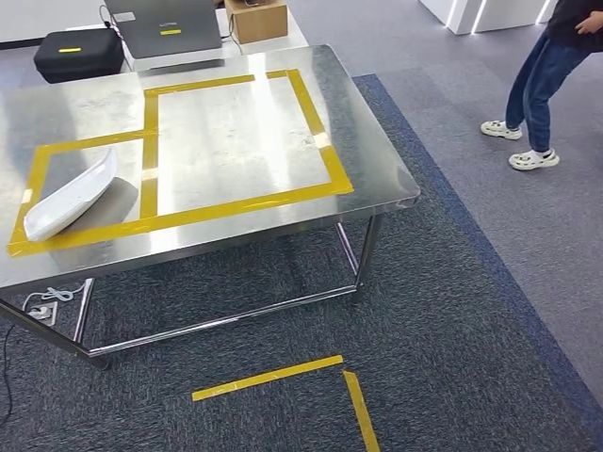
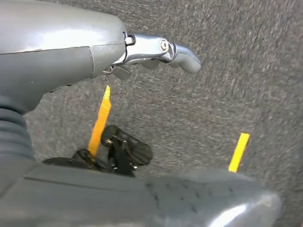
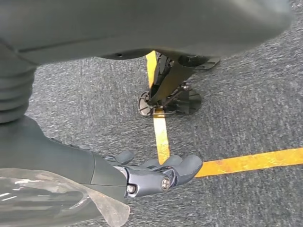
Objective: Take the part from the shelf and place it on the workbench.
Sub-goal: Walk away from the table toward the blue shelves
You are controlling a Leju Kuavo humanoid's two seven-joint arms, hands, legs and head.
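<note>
White part (image 1: 71, 198) lies inside the taped box at the counter's (image 1: 235, 141) left edge, presumably its drop zone; left hand (image 2: 157, 49) and right hand (image 3: 157, 175) hang over carpet, fingers loose, holding nothing.

Part (image 1: 70, 195) at workbench's (image 1: 235, 141) left end; cases (image 1: 78, 52) behind.

The person (image 1: 547, 75) is cut off above the waist by the head view's edge.
</note>
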